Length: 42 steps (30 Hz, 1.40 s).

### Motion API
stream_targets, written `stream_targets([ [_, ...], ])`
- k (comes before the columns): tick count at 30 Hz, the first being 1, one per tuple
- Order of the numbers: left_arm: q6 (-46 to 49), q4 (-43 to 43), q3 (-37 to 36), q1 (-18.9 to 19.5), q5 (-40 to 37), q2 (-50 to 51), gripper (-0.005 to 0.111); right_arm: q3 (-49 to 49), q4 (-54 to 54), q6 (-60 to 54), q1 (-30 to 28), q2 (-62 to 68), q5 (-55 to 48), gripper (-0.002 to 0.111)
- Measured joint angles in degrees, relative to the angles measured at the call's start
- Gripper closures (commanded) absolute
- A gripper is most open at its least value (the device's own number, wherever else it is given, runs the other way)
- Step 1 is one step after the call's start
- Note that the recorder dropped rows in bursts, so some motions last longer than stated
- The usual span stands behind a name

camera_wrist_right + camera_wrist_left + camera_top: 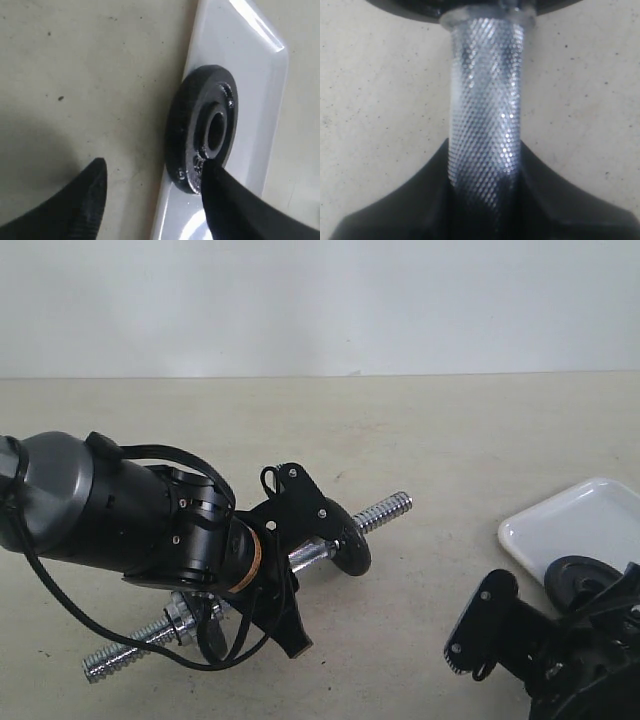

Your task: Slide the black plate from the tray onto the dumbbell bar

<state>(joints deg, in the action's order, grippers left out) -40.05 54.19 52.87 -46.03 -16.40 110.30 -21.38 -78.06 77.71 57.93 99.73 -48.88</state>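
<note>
Our right hand point(154, 168) moves open toward the black plate point(187, 135), which stands tilted on the tray point(250, 65) rim. Well away from the tray, our left hand point(292, 562) grips the dumbbell bar point(385, 510).

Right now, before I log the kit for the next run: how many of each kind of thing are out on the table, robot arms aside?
Bar: 1
Tray: 1
Black discs: 3, two on the bar, one at the tray's edge
Total: 5. The left arm could hide more.
</note>
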Motion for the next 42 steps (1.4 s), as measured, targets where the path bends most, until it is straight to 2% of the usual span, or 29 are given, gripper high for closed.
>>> stream_targets([
  [7,0.0,0.0,0.0,0.0,0.0,0.0,0.103,-0.8,-1.2,3.2,0.3,8.1,-6.7,0.057],
  [30,0.0,0.2,0.0,0.0,0.0,0.0,0.103,-1.1,-12.2,9.9,0.4,8.3,-5.4,0.057],
  [37,0.0,0.2,0.0,0.0,0.0,0.0,0.103,-1.2,-12.8,11.4,-4.6,8.3,-4.9,0.057],
  [42,0.0,0.2,0.0,0.0,0.0,0.0,0.103,-1.2,-13.5,11.4,-5.6,8.3,-4.7,0.057],
])
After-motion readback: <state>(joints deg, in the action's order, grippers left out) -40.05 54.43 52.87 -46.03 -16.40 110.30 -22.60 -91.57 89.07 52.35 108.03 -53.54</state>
